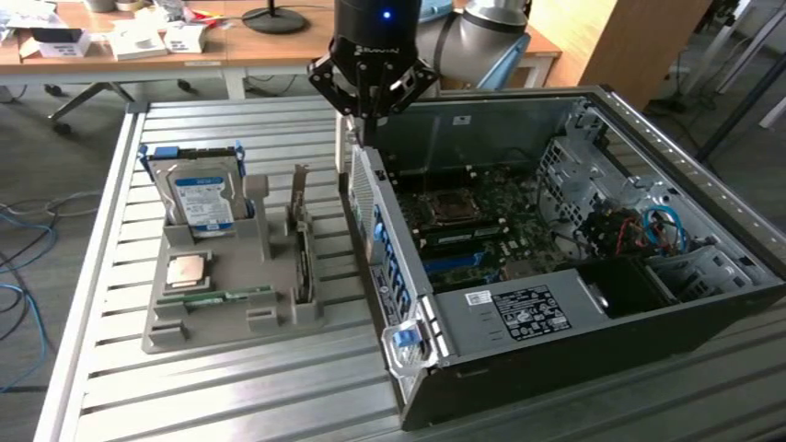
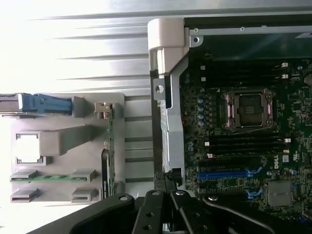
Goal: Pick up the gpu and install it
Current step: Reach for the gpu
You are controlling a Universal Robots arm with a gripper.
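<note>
Hand (image 1: 364,124): closed, empty, hovering upper centre of frame, over case (image 1: 375,230) rear wall.
Gpu (image 1: 298,241): standing edge-on in holder (image 1: 215,327), centre-left.
Reaching, likely needing: jaws opening, squaring across thin edge, gripping mid-length.

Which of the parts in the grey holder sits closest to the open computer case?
The gpu, the thin card standing edge-on at the holder edge beside the case; the hard drive, square chip and green memory stick sit farther away.
</note>
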